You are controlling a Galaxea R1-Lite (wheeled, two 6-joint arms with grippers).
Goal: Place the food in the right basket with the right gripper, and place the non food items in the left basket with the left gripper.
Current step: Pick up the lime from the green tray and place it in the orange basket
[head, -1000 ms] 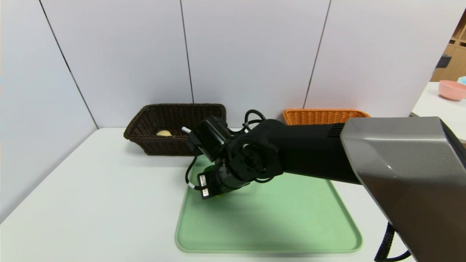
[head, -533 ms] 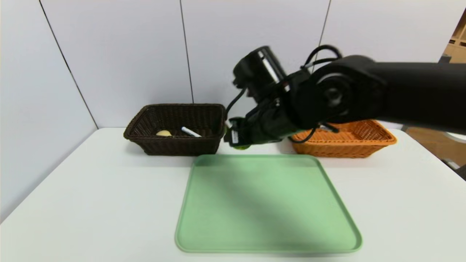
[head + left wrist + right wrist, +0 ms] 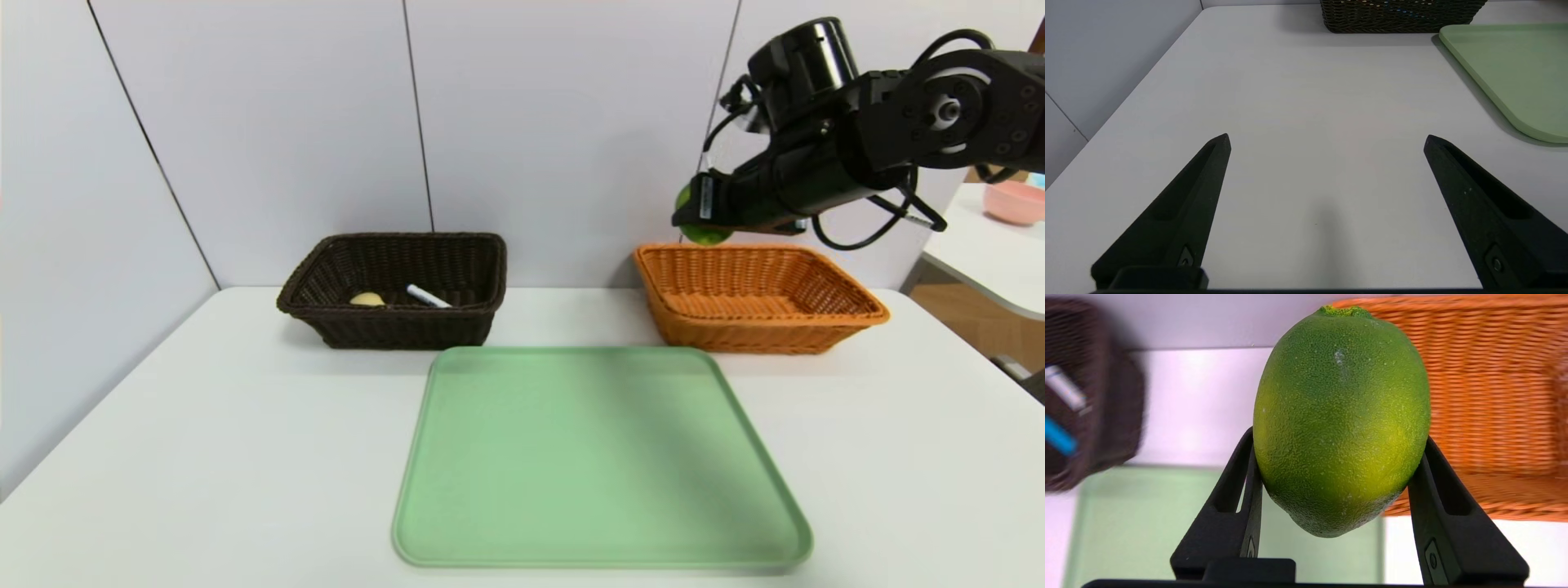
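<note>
The right gripper (image 3: 694, 214) is clamped on the lime (image 3: 1341, 420). It hangs above the far left corner of the right basket (image 3: 849, 314), which lies below and slightly to the right.

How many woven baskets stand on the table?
2. The dark brown basket stands behind the green tray's left corner; the orange basket behind its right corner.

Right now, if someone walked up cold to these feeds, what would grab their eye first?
The lime, clamped in the right gripper, hangs high above the orange basket's far left corner. Next, the green tray lies bare at the table's middle, and the dark brown basket behind it already holds the white marker and the yellow spoon head. The left gripper waits open over the table.
</note>
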